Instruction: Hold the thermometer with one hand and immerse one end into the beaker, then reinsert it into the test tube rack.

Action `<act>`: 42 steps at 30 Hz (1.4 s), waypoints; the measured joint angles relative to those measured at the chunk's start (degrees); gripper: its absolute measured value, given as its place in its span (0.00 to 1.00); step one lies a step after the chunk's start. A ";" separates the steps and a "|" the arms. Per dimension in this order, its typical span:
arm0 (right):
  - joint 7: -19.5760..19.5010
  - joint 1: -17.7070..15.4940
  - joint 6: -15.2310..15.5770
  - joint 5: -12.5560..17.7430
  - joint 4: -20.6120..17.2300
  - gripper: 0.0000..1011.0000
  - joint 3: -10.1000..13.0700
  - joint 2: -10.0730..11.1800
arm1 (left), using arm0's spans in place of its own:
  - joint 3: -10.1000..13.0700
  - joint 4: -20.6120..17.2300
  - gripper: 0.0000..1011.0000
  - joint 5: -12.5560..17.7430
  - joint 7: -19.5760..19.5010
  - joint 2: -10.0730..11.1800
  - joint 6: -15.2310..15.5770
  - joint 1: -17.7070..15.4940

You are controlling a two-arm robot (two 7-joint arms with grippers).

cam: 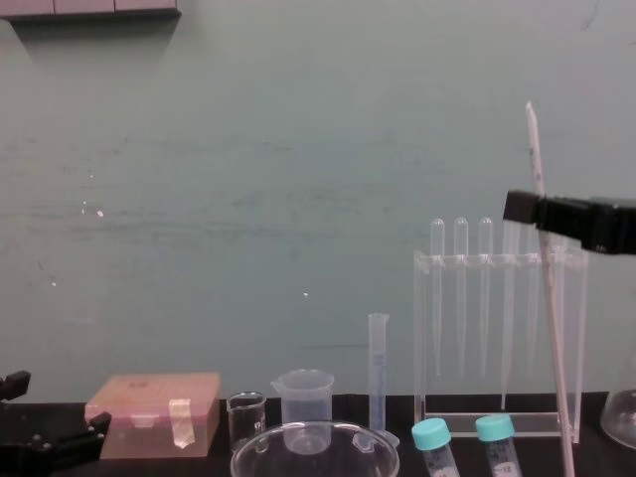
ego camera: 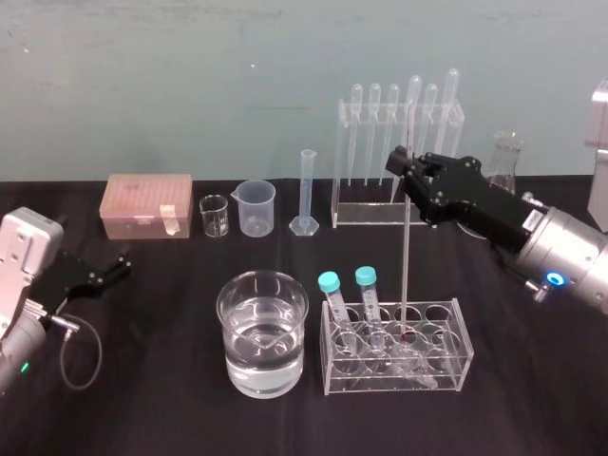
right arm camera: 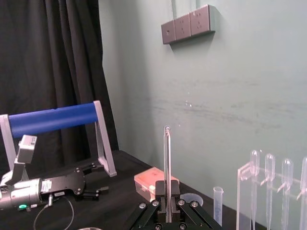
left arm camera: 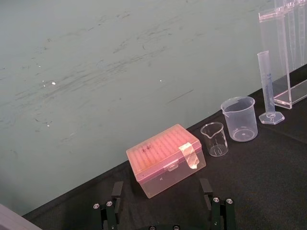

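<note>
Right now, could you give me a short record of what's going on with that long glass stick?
Right gripper: shut on the thermometer, above the test tube rack
Thermometer: near upright, lower end in the test tube rack
Beaker: holds clear liquid, left of the test tube rack, untouched
Left gripper: open, parked at the table's left

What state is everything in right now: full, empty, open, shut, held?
Long thin glass thermometer: upright, lower end in the low clear tube rack.
Right black two-fingered gripper: shut on the thermometer.
Left black gripper: open, parked at the left.
Wide clear glass beaker: about half full of clear liquid.
Pink plastic box: lid closed.
Two teal-capped tubes: capped, standing in the rack.
</note>
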 joint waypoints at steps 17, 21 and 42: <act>0.91 0.57 1.18 -2.26 2.55 0.06 -0.17 -1.89 | 0.00 0.00 1.00 0.00 0.00 0.00 0.00 0.00; 0.91 0.56 1.18 -2.24 2.55 0.06 -0.18 -1.86 | 0.00 0.00 1.00 0.00 0.00 0.00 0.00 0.00; 0.86 0.46 1.14 -1.97 2.36 0.39 -0.11 -1.75 | 0.00 0.00 1.00 0.00 0.00 0.00 0.00 0.00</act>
